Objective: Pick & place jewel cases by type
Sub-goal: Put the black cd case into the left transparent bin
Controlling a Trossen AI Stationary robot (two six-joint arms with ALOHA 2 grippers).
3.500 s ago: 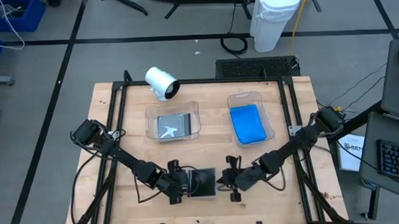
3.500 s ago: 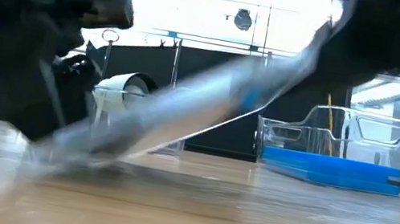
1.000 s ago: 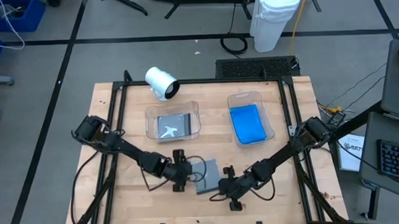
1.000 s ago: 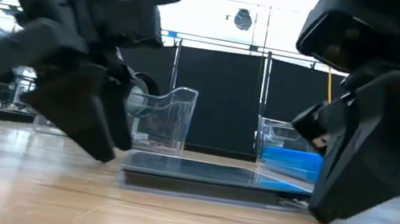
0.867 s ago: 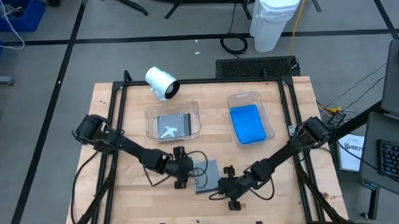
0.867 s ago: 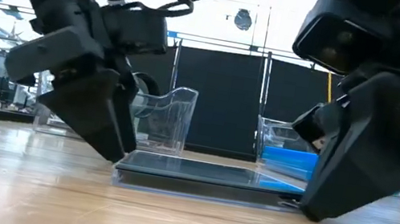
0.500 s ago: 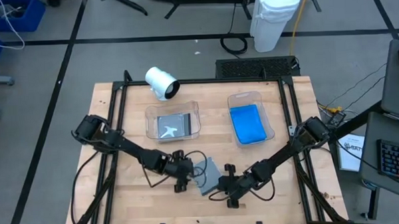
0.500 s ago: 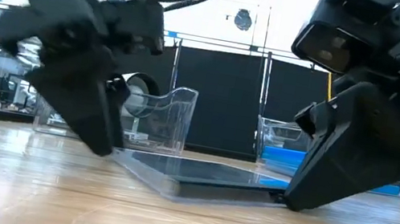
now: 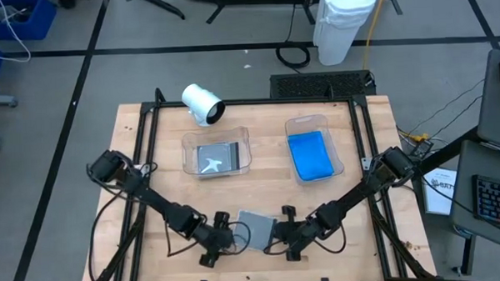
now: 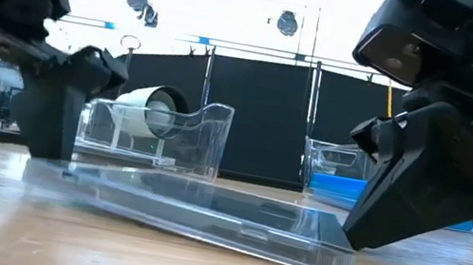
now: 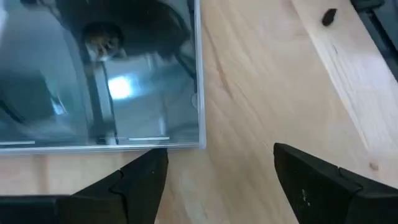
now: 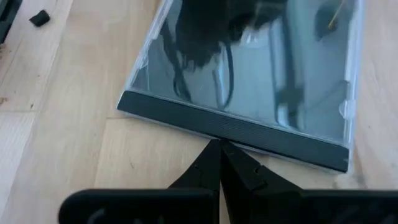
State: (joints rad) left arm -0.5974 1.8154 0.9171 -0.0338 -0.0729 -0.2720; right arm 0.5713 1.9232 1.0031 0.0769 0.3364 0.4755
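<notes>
One dark grey, clear-lidded jewel case (image 9: pixel 255 226) lies flat on the wood near the table's near edge, between both grippers. My left gripper (image 9: pixel 223 238) is open at the case's left side; in its wrist view (image 11: pixel 216 158) one fingertip (image 11: pixel 149 167) stands just off the case's edge (image 11: pixel 124 145). My right gripper (image 9: pixel 275 231) is shut at the case's right side. Another grey case lies in the left clear tray (image 9: pixel 215 154), and blue cases (image 9: pixel 308 154) lie in the right tray. My left gripper: I cannot tell whether its one fingertip touches the case's edge. My right gripper is shut, and its joined fingertips (image 12: pixel 219 152) butt against the middle of the case's dark spine edge (image 12: pixel 233 131), coming in low from the table's right. The case lies on the table.
A white cylinder (image 9: pixel 203 103) lies on its side beyond the left tray. The two clear trays (image 10: pixel 164 135) (image 10: pixel 392 183) stand at mid-table. Bare wood lies between the trays and the case. A black frame runs along the table's edges.
My left gripper has moved a little toward the table's near edge and is still at the case's left side. The case has turned a little on the table and slid slightly toward the near edge. My right gripper has stayed at the case's right edge.
</notes>
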